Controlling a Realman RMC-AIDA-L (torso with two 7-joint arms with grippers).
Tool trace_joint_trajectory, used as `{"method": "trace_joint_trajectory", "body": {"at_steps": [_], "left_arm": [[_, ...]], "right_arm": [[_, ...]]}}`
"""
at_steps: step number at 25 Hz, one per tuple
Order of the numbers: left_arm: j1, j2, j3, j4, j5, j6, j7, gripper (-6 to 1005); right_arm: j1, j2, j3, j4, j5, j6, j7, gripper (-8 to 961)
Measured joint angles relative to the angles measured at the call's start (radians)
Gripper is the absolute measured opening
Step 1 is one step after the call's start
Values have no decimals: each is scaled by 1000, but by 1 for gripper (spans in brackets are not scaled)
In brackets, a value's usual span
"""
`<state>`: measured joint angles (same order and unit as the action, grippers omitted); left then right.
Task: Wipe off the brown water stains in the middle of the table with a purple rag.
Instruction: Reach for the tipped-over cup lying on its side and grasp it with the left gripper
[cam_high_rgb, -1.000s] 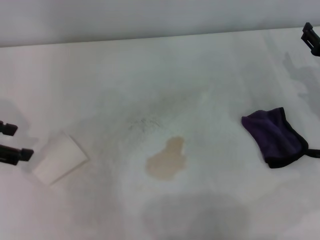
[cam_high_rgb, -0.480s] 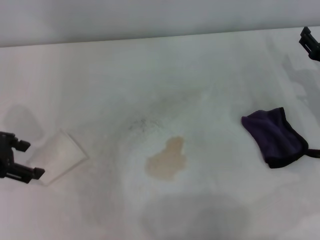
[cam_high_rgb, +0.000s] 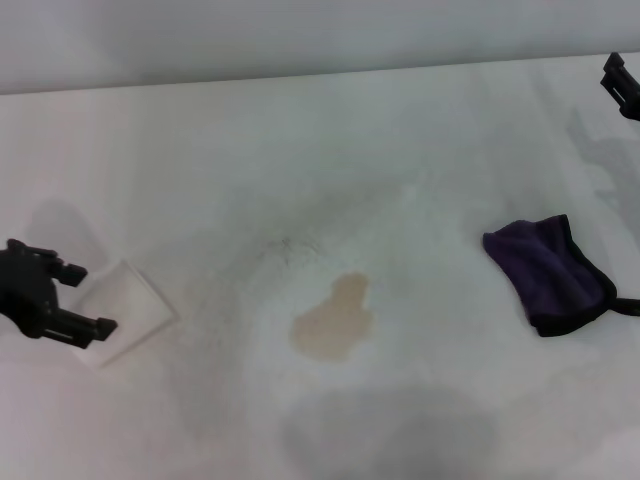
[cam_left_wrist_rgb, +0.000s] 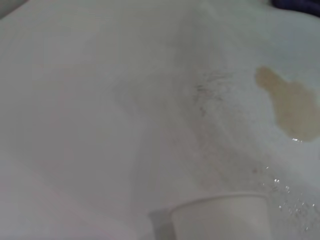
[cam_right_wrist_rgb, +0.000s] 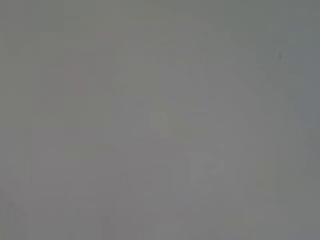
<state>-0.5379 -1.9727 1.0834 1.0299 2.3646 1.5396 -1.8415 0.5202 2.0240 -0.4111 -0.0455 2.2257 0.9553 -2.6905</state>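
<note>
The stain (cam_high_rgb: 334, 320) sits in the middle of the worktop (cam_high_rgb: 300, 140), a tan blotch with a narrower lobe on its far side. I'll place everything else from it. The rag (cam_high_rgb: 548, 272) lies crumpled well off to the stain's right, untouched, its black loop trailing out to the right. A white paper cup (cam_high_rgb: 122, 312) lies on its side well to the stain's left.

The left end effector (cam_high_rgb: 70, 300) hangs at the cup's left edge, its two fingers spread with nothing between them. It is nowhere near the rag. The right end effector (cam_high_rgb: 622, 82) shows only as a dark tip far beyond the rag, and I cannot tell how its fingers stand; its own camera gives nothing but grey.

The step in hand looks like taking the cup, and nothing of the wiping is done. The right arm is the natural one for the wiping, being on the rag's side. It would do well to pinch the bunched middle of the cloth rather than the thin loop, then press the cloth flat onto the stain and sweep across the whole blotch, lobe included. The droplets scattered near the cup in the left wrist view may need a pass too.
</note>
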Motion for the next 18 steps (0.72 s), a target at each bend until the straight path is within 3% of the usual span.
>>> {"method": "trace_joint_trajectory", "body": {"at_steps": [18], "left_arm": [[-14,-49,1,-93,7,-126,12,872]], "right_arm": [[-5,-6,4,-5,-2,46,4,844]]}}
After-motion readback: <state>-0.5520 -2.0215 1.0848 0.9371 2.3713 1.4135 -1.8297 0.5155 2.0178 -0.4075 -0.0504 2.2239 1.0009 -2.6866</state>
